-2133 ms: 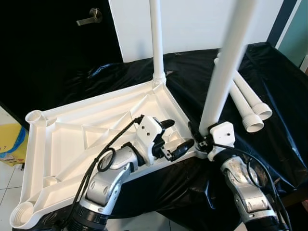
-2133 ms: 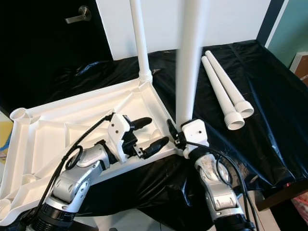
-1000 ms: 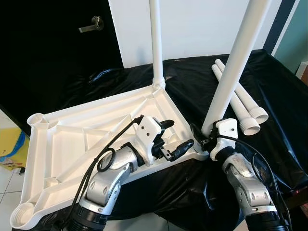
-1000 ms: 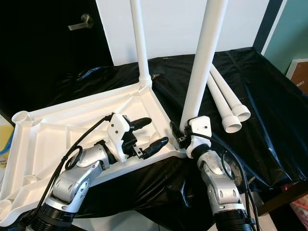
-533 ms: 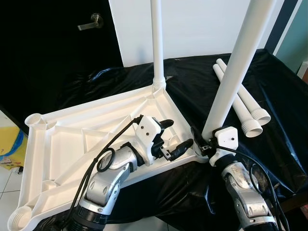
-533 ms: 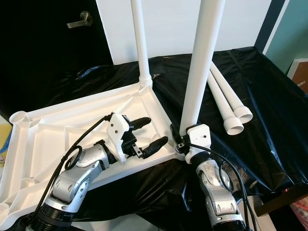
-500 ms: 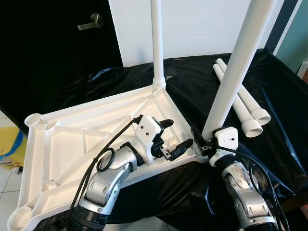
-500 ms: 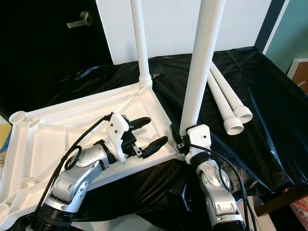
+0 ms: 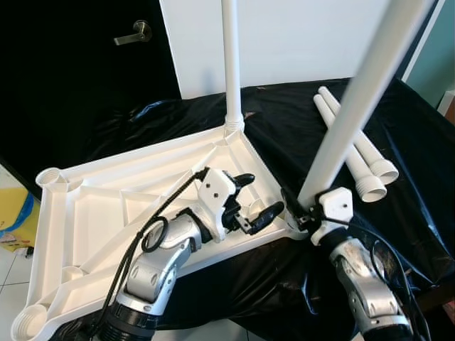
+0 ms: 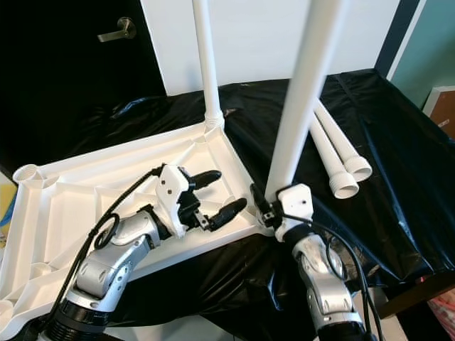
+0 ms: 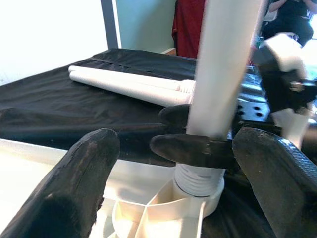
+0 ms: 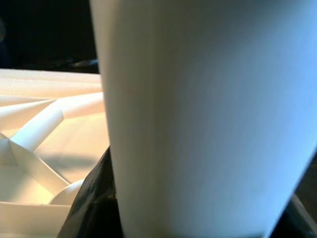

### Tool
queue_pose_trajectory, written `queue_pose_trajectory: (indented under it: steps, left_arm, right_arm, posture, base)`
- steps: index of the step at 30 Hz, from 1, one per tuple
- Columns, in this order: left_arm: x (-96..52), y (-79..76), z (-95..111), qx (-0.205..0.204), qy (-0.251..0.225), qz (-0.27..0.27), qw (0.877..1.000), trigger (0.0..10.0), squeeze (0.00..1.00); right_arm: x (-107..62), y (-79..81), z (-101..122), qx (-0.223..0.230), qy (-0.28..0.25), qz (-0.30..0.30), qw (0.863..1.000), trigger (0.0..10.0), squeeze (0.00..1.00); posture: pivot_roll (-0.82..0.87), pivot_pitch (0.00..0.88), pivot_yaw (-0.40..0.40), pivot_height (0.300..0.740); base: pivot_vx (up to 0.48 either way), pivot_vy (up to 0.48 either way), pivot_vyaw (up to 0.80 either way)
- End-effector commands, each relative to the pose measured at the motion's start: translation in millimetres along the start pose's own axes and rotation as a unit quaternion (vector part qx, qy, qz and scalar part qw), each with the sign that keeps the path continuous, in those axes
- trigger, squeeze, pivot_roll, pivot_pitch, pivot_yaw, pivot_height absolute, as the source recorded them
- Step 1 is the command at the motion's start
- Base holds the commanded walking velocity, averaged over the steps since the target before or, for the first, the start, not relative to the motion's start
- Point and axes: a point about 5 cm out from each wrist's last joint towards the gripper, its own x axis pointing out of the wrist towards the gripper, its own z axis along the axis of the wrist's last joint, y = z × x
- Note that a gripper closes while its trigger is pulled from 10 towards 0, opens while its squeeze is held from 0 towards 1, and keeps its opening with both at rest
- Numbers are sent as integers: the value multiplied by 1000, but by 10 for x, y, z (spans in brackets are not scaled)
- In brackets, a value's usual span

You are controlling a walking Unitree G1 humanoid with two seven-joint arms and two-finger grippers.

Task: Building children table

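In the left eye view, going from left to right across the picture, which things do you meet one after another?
Yellow box → upturned white tabletop → left gripper → upright fitted leg → right gripper gripping the tilted leg → two loose legs lying on the black cloth.

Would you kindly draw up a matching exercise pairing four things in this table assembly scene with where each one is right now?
1. fitted leg
2. held leg
3. spare legs
4. left gripper

A. lying on the black cloth
B. open, over the tabletop's near corner
C. upright in the far corner socket
D. tilted, gripped near its base

Pairs: 1-C, 2-D, 3-A, 4-B
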Motion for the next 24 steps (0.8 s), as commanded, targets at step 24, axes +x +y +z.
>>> queue_pose_trajectory:
  steps: [24]
  left_arm:
    - [83, 103, 106, -7, -30, 31, 999, 10000, 0]
  right_arm:
    - [-71, 35, -181, 44, 32, -86, 995, 10000, 0]
  posture:
    - [-148, 14, 44, 740]
  base:
    - [0, 0, 0]
